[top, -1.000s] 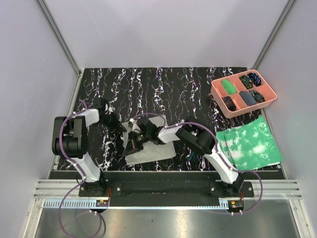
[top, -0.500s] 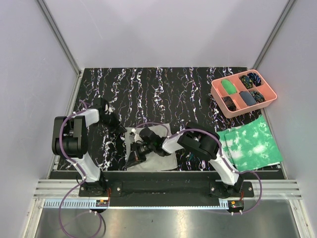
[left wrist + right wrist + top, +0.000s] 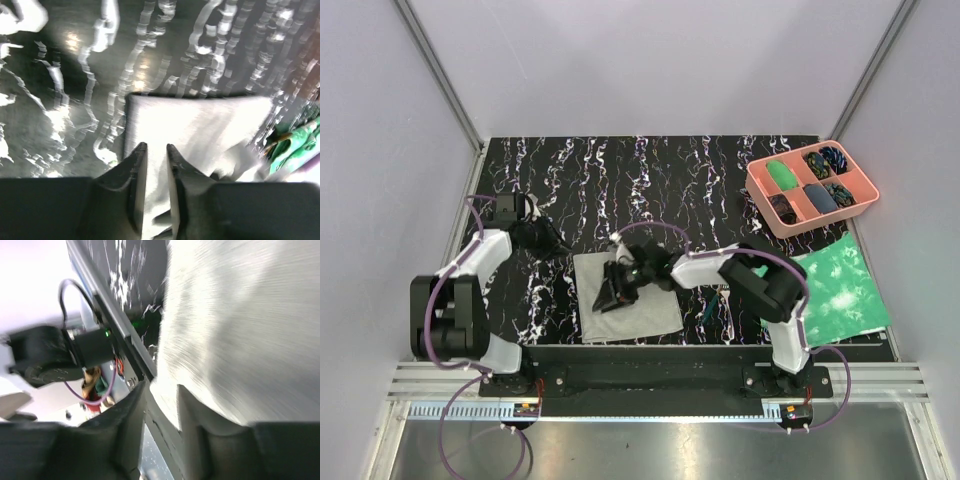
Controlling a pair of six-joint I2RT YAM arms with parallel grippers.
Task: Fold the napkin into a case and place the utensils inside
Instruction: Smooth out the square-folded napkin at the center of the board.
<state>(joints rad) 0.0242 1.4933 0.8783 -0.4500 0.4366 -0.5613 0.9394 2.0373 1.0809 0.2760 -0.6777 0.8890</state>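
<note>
Napkin flat on tabletop, both grippers near its 9-to-10 o'clock side.
Napkin (image 3: 640, 312) lying at 6 o'clock on tabletop (image 3: 660, 180), with utensils (image 3: 707, 308) just beside it at 3 o'clock, partly under right arm. Right gripper (image 3: 608, 300) raised over cloth's 9 o'clock side, fingers (image 3: 127, 430) apart, blurred cloth edge at the gap; cannot tell whether clamped. Left gripper (image 3: 558, 247) off cloth at 10 o'clock, fingers (image 3: 139, 170) a narrow slit apart, holding nothing.
</note>
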